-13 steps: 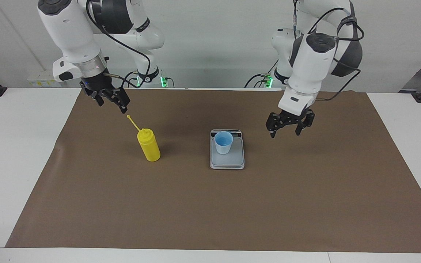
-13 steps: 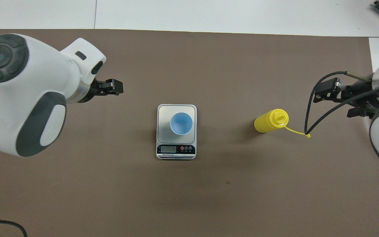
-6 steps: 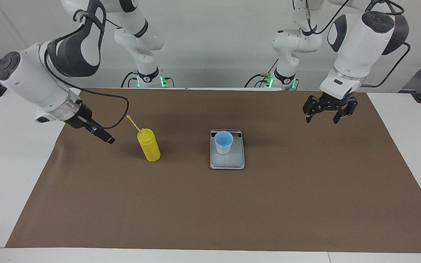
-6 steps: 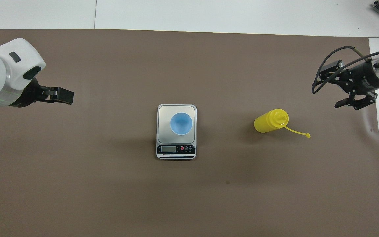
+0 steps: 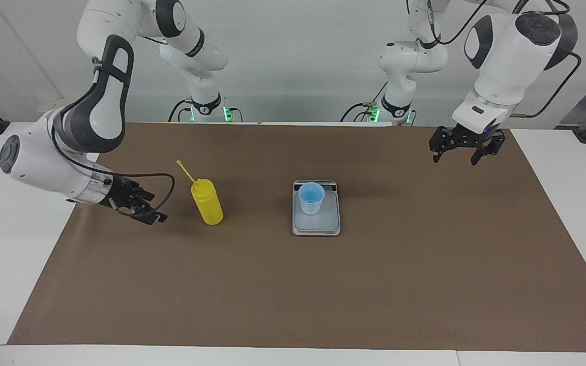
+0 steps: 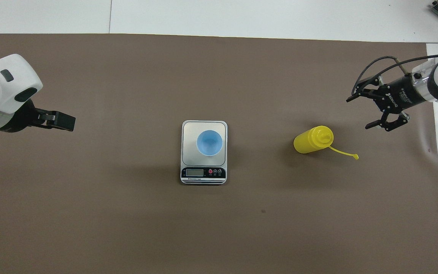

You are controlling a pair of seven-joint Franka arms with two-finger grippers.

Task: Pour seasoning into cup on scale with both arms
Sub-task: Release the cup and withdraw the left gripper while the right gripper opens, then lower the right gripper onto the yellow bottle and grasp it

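Standing upright: yellow seasoning bottle (image 5: 207, 203).

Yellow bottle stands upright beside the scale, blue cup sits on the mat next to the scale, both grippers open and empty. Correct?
Not quite. The facing view shows the blue cup standing on the scale, not on the mat. The rest holds: yellow bottle upright beside it, left gripper and right gripper open and empty.

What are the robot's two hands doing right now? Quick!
Left gripper: open, holding nothing, moving away, up over the mat.
Right gripper: open, holding nothing, coming down toward the yellow bottle.
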